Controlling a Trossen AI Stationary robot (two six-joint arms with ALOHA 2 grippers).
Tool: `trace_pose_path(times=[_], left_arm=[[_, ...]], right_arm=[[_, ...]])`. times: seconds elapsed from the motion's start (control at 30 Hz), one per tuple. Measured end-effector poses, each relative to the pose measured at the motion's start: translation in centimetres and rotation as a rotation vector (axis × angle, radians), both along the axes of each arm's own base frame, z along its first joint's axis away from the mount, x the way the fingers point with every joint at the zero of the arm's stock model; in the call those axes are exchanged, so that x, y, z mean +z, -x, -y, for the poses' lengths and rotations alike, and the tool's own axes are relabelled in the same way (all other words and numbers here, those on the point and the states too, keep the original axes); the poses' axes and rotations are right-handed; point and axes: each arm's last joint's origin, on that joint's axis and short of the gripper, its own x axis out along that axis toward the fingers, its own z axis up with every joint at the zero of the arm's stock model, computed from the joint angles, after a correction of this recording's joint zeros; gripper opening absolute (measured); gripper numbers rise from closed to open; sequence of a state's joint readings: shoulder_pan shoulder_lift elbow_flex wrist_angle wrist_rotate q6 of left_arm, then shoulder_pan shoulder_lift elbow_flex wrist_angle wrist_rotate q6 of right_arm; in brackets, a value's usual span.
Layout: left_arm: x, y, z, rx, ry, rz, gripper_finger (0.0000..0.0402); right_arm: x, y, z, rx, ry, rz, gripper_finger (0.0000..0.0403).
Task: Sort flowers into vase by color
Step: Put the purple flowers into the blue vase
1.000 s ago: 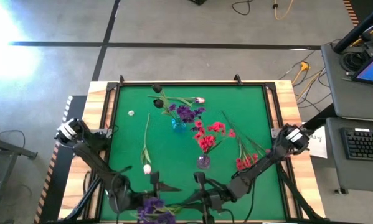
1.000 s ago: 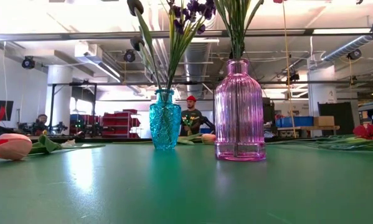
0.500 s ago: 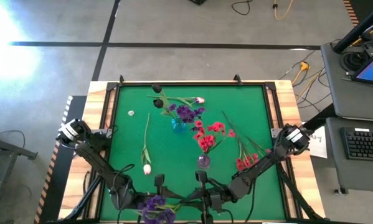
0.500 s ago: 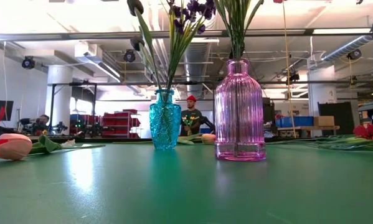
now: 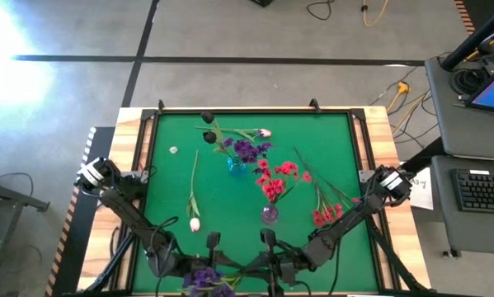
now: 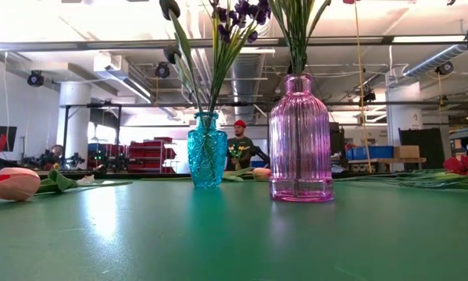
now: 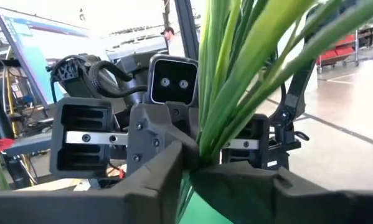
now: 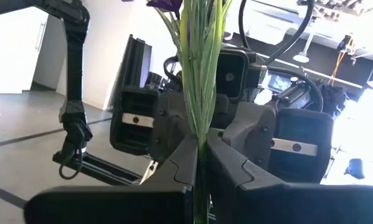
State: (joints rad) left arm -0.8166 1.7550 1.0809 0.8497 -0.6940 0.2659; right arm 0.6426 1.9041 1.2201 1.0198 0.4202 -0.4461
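A bunch of purple flowers (image 5: 204,280) on green stems is held over the table's near edge between my two grippers. My left gripper (image 7: 192,165) is shut on the stems near the blossoms. My right gripper (image 8: 200,148) is shut on them farther along. A teal vase (image 6: 208,148) holds purple flowers, and a pink vase (image 6: 300,140) holds red flowers (image 5: 273,177). A white-pink tulip (image 5: 195,223) lies on the green mat. More red flowers (image 5: 325,214) lie at the right. My left gripper pinches the bundle of green stems (image 7: 206,146) between its two fingers, which lie across the stems. The stems fan out past the fingers. The bunch is clear of the table. My right gripper pinches the same bundle of stems (image 8: 198,127) between its two fingers, lying across them. The stems run on from the fingers toward a purple blossom (image 8: 167,4). The bunch is clear of the mat.
A second tulip (image 5: 263,132) lies near the far edge, behind the teal vase (image 5: 236,165). The pink vase (image 5: 269,214) stands close in front of my grippers. A small white thing (image 5: 174,150) lies at the far left. A wooden frame (image 5: 377,124) borders the mat.
My left gripper has turned at the wrist and closed in on the stems next to my right gripper. The bunch stays over the near edge.
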Motion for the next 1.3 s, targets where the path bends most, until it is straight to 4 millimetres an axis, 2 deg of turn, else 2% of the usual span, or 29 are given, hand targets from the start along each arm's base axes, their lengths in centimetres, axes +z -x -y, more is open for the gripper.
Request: trace_pose_path(times=[0.2,0.33,0.7,1.03,1.3], left_arm=[[0.0,0.0,0.1,-0.082,0.003,0.008,0.0184],[0.5,0.1,0.4,-0.16,0.007,0.033,0.0207],[0.1,0.0,0.4,-0.18,-0.014,0.0,0.0211],[-0.4,-0.2,0.2,-0.183,-0.004,-0.056,0.0211],[-0.7,-0.2,0.2,-0.186,0.008,-0.123,0.0211]], right_arm=[[-0.2,-0.1,0.0,-0.001,0.014,-0.017,0.0018],[-0.7,-0.2,0.1,-0.012,0.029,-0.039,0.0018],[-0.5,-0.1,0.0,-0.005,0.016,-0.022,0.0018],[0.8,-0.8,-0.6,0.001,0.029,-0.041,0.0018],[1.0,-0.8,-0.7,-0.003,0.032,-0.045,0.0018]])
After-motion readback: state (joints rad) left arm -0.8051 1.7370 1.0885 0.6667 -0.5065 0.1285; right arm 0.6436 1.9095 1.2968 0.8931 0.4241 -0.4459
